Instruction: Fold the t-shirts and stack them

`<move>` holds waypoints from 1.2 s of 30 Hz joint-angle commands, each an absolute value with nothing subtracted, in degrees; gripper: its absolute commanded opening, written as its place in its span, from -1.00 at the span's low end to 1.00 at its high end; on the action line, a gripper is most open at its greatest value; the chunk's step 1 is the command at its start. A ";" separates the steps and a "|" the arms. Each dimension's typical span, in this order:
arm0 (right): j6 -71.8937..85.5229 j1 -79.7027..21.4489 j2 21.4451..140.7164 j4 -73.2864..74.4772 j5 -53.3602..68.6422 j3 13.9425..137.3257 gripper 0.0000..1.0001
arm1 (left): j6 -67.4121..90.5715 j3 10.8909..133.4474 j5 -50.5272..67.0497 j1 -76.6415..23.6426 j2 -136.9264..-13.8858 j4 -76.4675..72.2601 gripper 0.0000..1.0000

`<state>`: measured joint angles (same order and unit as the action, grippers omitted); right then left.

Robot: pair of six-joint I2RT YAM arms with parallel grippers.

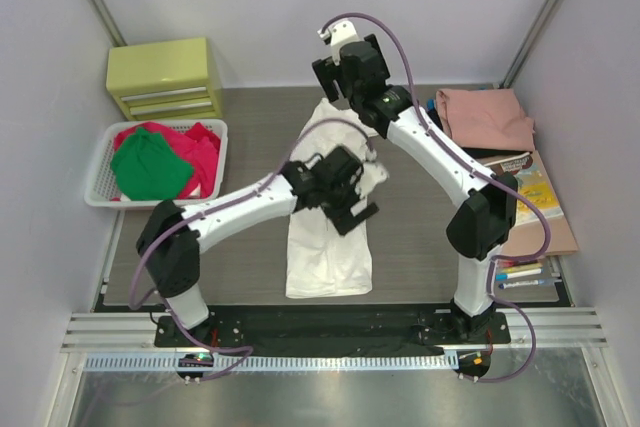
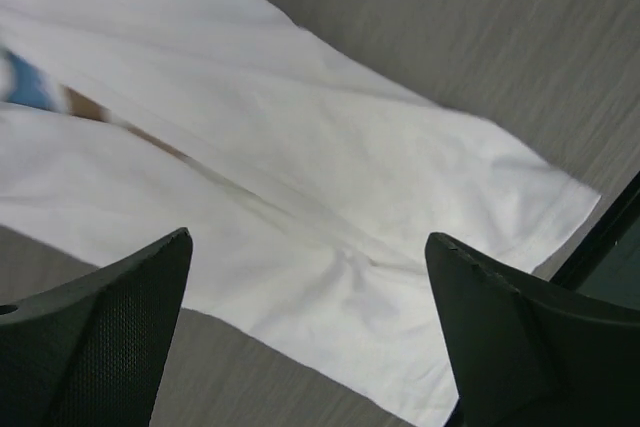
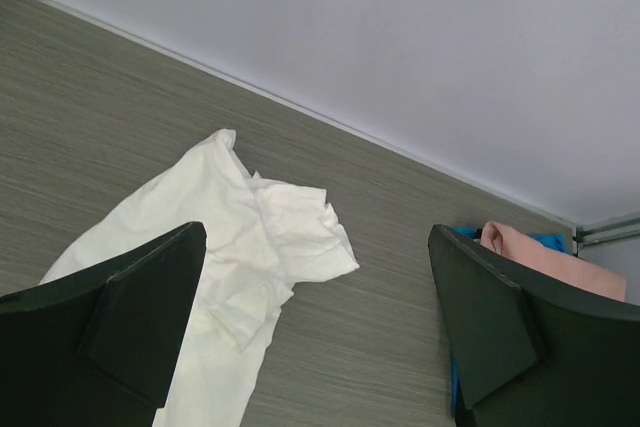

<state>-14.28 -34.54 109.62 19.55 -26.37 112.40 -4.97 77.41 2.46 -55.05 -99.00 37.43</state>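
A white t-shirt (image 1: 325, 247) lies in a long folded strip down the middle of the table, its far end crumpled (image 3: 250, 237). A bit of blue and brown print shows at one edge (image 2: 40, 92). My left gripper (image 1: 350, 209) hovers open over the strip's middle (image 2: 308, 237), nothing between its fingers. Above the shirt's far end my right gripper (image 1: 340, 82) is open and empty (image 3: 318, 230). A salmon-pink t-shirt (image 1: 487, 117) lies folded at the back right (image 3: 545, 262). Red (image 1: 205, 147) and green (image 1: 150, 169) t-shirts fill the basket.
The white slotted basket (image 1: 100, 182) stands at the left, with a yellow-green drawer unit (image 1: 165, 77) behind it. A thin book (image 1: 535, 197) and some markers (image 1: 525, 272) lie along the right edge. Walls close the back and both sides.
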 commanded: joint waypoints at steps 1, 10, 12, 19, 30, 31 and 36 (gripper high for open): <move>-15.12 -34.80 103.80 15.12 -27.25 108.91 0.99 | -9.22 91.48 -4.82 -48.26 -90.27 37.27 1.00; -11.78 -32.96 96.86 16.88 -22.42 87.91 0.99 | -14.77 87.99 -18.98 -32.09 -80.35 30.24 1.00; -10.46 -31.30 96.85 16.79 -20.06 87.02 1.00 | -15.46 84.05 -19.07 -31.82 -77.97 28.22 0.99; -6.26 -26.46 103.45 21.19 -13.90 89.30 -0.88 | -13.36 79.46 -19.42 -25.23 -70.86 26.38 -0.99; -1.06 -22.76 107.84 21.45 -3.70 89.39 -0.98 | -9.15 67.68 -28.79 -14.53 -60.39 19.96 -0.99; -0.97 -23.02 108.10 21.45 -2.65 89.47 -0.95 | -8.27 66.98 -30.31 -13.28 -60.21 19.08 -0.99; -1.58 -23.55 112.23 22.58 -5.62 93.24 0.25 | -2.90 68.46 -29.97 -6.51 -63.44 24.68 -0.99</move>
